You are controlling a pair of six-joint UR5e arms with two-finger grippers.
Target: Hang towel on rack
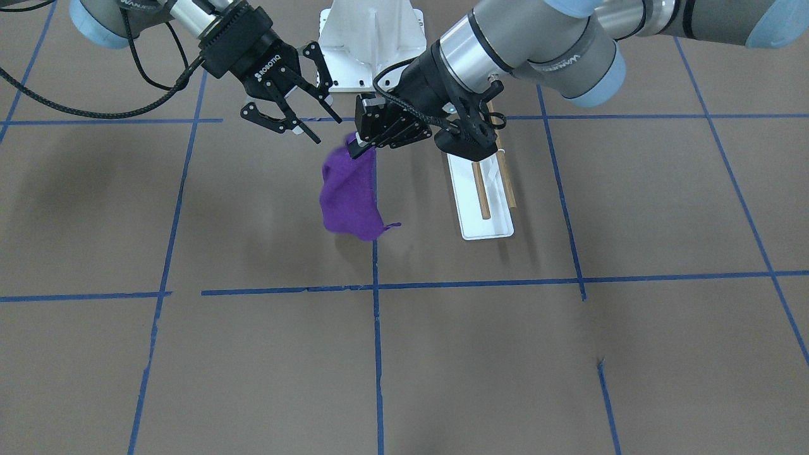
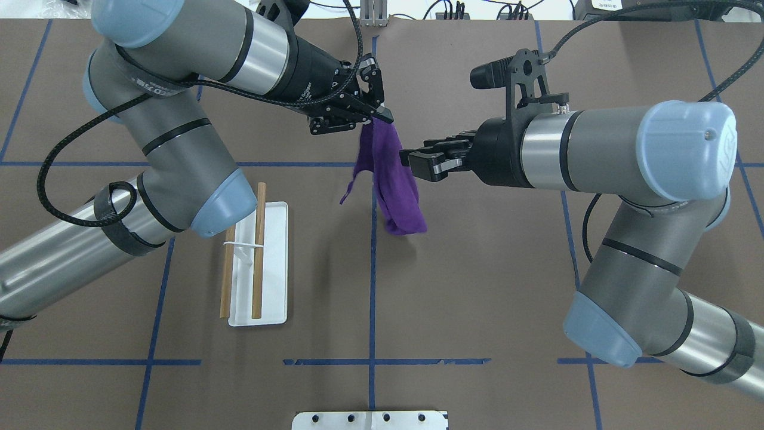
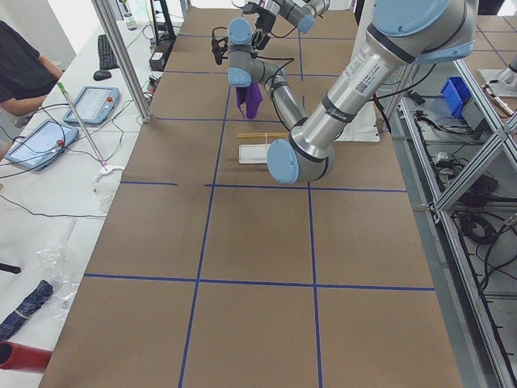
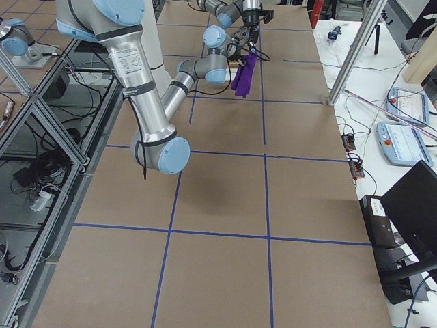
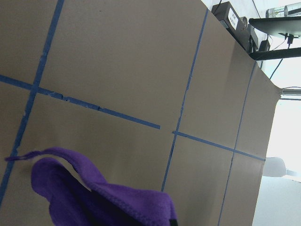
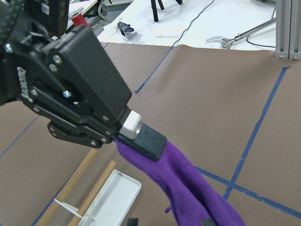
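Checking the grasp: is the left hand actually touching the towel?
Touching. The right wrist view shows the left hand pinched shut on the towel at its upper end.

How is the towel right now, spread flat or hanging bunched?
Hanging bunched: the towel droops from the left gripper, fingers shut on its top, apart from the rack.

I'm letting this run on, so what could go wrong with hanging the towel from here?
The left gripper pinches the towel only by one corner, so it might slip out. The rack lies right by the left arm's elbow, which could knock it when swinging over. The open right gripper is close to the left one; they might collide.
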